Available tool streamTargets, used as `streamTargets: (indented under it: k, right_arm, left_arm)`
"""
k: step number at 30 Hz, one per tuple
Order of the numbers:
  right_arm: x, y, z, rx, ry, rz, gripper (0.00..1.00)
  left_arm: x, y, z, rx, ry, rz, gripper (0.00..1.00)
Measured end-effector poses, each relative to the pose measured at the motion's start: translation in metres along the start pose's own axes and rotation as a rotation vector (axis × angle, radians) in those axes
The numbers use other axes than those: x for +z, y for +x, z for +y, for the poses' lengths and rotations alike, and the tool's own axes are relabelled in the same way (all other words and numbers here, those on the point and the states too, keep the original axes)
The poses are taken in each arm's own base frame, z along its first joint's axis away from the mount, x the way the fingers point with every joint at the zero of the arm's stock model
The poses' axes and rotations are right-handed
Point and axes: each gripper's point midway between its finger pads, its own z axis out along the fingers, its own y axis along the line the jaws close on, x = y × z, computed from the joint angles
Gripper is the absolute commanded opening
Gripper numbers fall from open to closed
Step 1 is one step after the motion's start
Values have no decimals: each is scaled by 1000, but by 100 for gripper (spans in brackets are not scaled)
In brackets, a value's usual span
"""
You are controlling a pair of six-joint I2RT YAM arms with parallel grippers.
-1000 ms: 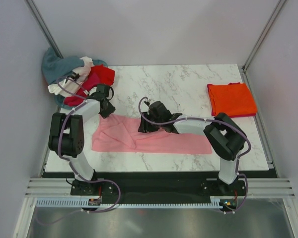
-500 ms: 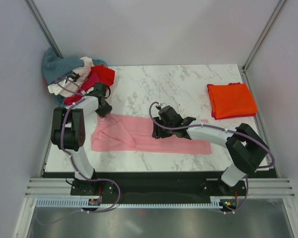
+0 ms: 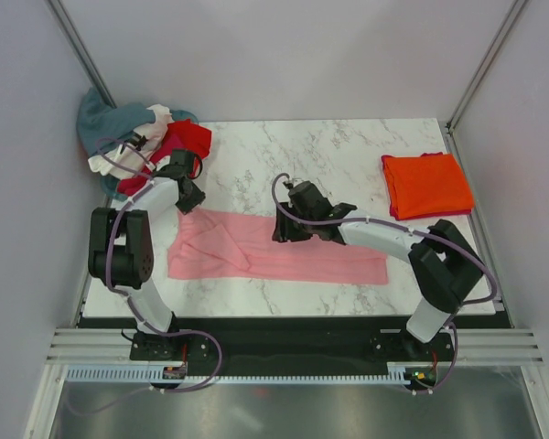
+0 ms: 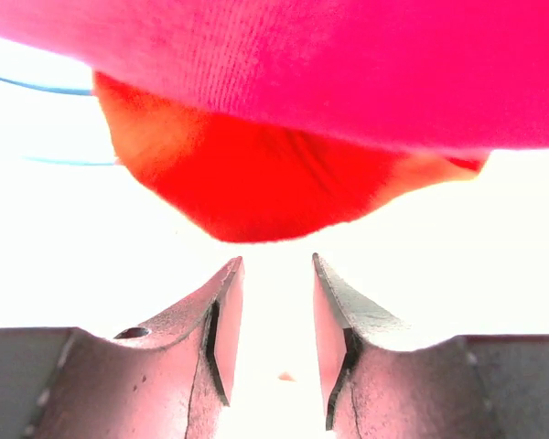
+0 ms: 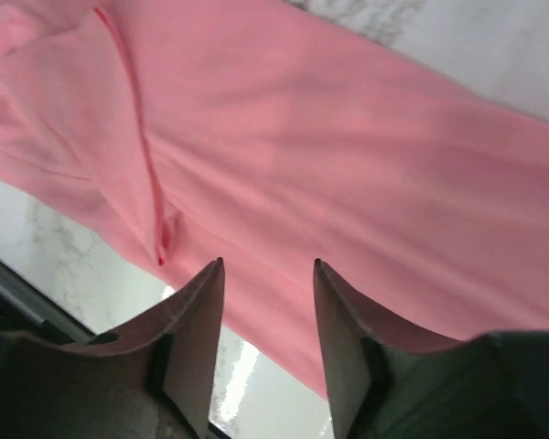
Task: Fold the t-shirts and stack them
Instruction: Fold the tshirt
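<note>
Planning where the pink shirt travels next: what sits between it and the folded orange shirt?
Top external view: only bare marble table between pink shirt and orange shirt; the right arm's forearm passes over that gap.

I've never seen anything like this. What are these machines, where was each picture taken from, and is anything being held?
These are two robot arms, each ending in a two-finger gripper. The wide picture looks down from above; the other two come from a camera on each wrist, showing its own dark fingers. On the marble table lie a pink shirt spread out, a folded orange shirt at the right, and a heap of shirts back left. The left gripper faces the heap; the right gripper is over the pink shirt. Both are open, holding nothing.
</note>
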Motion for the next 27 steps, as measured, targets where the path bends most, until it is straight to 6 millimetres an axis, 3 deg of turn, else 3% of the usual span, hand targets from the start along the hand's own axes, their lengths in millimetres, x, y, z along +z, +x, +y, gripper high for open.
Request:
streamTargets:
  k: [3, 8, 13, 19, 27]
  right_arm:
    - [18, -9, 29, 1, -91, 6, 59]
    - [51, -21, 74, -19, -211, 18, 53]
    - [87, -31, 105, -37, -288, 20, 50]
    - [117, -32, 117, -42, -320, 40, 49]
    - [133, -35, 120, -66, -328, 33, 52]
  left_arm:
    - [-11, -8, -4, -8, 25, -25, 43]
    - [-14, -10, -5, -9, 31, -30, 42]
    - [-15, -7, -2, -5, 22, -20, 42]
    - [-14, -5, -3, -4, 25, -10, 41]
    - [-4, 5, 2, 7, -3, 26, 40]
